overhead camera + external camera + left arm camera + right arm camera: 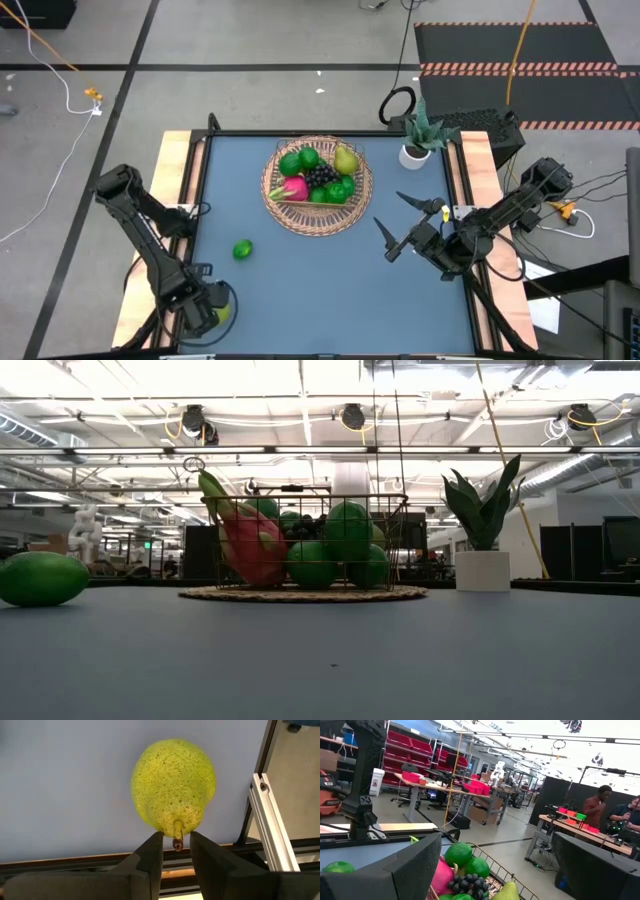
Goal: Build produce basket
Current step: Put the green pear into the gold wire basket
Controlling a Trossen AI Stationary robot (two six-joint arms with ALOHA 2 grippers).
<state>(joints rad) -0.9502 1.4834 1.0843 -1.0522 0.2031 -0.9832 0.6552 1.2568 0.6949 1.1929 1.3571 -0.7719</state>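
Left claw [176,851] is at the near-left corner of the bench [330,290], fingers narrowed around the stem of a yellow-green pear [173,788]. Can't tell if the pads actually pinch the stem or just flank it; the pear body sits right ahead of the fingertips, over the blue surface by the bench's edge rail.

Right claw [402,222] is wide open and holds nothing, hovering over the right side of the bench, between the basket and the right edge.

Basket [290,218] is at centre-far on the bench. Inside: pink dragon fruit [294,188], dark grape bunch [321,175], another pear [346,159] and several green round fruits [299,160]. In the low view the dragon fruit leans against the wire wall on the left.

One loose green fruit [242,249] lies on the bench, near-left of the basket, well apart from it.

Potted plant [418,140] in a white pot stands at the far-right corner, just beside the basket's right.
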